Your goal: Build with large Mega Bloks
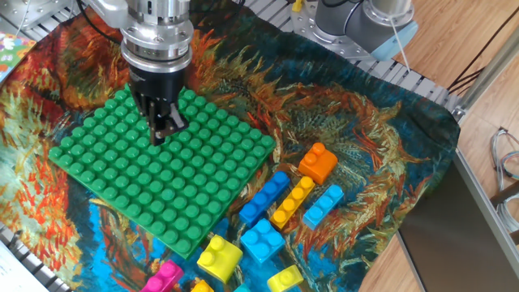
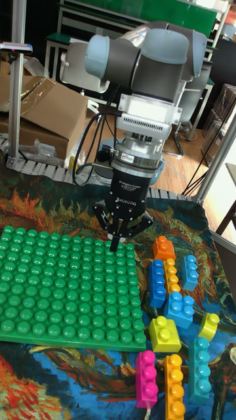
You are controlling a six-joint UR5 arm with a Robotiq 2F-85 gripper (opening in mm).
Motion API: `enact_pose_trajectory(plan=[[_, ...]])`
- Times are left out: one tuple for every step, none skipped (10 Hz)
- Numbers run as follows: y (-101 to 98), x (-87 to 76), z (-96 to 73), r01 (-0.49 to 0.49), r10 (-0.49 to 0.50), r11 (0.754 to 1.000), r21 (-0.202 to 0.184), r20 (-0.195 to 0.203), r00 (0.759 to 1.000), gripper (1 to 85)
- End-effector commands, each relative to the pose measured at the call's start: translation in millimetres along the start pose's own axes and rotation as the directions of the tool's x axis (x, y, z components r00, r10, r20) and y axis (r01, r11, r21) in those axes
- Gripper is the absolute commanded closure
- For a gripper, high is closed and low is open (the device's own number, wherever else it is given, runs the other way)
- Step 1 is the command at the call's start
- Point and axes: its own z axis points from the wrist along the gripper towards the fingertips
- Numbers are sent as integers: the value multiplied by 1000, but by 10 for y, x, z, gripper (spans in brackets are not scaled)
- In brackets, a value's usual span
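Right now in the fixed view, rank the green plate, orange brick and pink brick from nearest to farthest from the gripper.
1. green studded plate, directly under the gripper.
2. pink brick, at the bottom edge.
3. orange brick, out to the image right.

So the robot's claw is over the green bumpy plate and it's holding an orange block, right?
Not quite. The gripper is over the green plate, but it holds nothing. The orange block lies on the cloth beside the plate, as the fixed view shows.
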Motion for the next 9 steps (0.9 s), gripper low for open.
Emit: enact_pose_trajectory(plan=[[36, 187, -21, 44, -45, 999, -20, -72, 996, 843], [132, 299, -31, 33, -39, 998, -55, -114, 993, 843], [137, 337, -11, 74, -78, 997, -36, -122, 989, 843], [153, 408, 10, 114, -116, 993, -20, -141, 983, 843], [218, 486, 49, 141, -141, 990, -14, -160, 977, 843], [325, 517, 86, 137, -138, 990, -15, -152, 979, 843], [397, 523, 119, 143, -142, 990, -1, -137, 980, 843], [315, 470, 92, 176, -171, 984, 28, -131, 977, 843], [330, 356, 88, 244, -242, 970, 14, -93, 966, 843]])
